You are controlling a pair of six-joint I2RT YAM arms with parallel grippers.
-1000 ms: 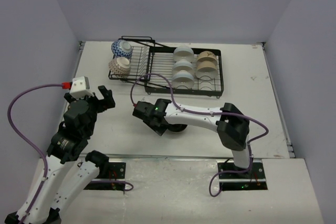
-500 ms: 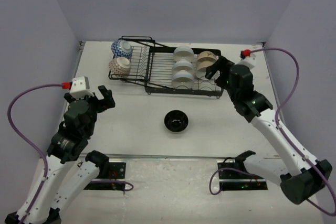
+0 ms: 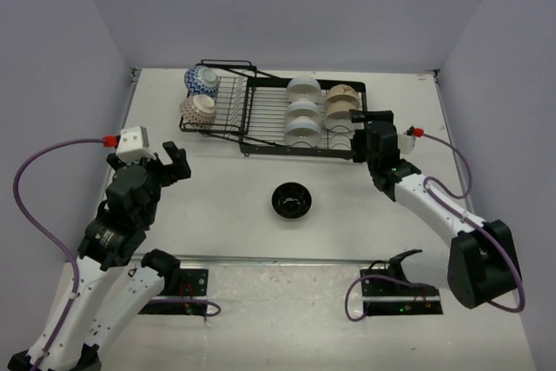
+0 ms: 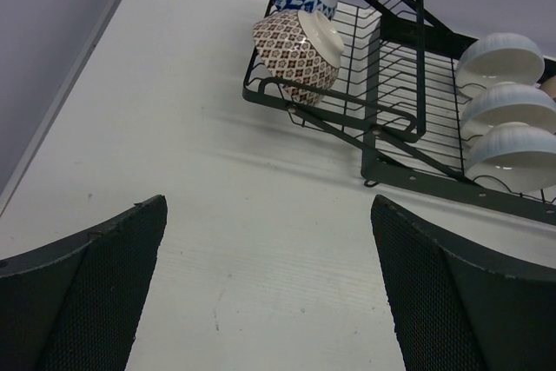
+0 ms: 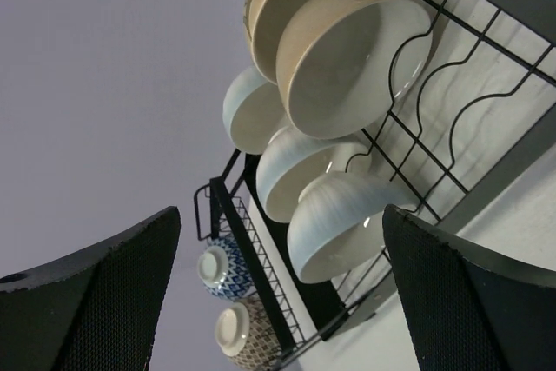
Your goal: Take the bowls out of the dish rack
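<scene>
The black wire dish rack (image 3: 261,123) stands at the back of the table. It holds three white bowls (image 3: 302,109) and two tan bowls (image 3: 341,103) in the framed part. A blue-and-white bowl (image 3: 202,81) and a brown patterned bowl (image 3: 198,110) sit at its left end. A black bowl (image 3: 292,201) stands on the table in front. My right gripper (image 3: 372,117) is open and empty at the rack's right end, facing the tan bowls (image 5: 347,58) and white bowls (image 5: 347,223). My left gripper (image 3: 171,162) is open and empty, left of the rack (image 4: 395,102).
Grey walls close in the table on the left, back and right. The table's left edge (image 4: 78,84) runs beside my left gripper. Cables loop off both arms.
My right arm has swung from over the black bowl at the table's middle, out to the right, then down to the rack's right end. The black bowl now stands uncovered. The left arm has not moved.
</scene>
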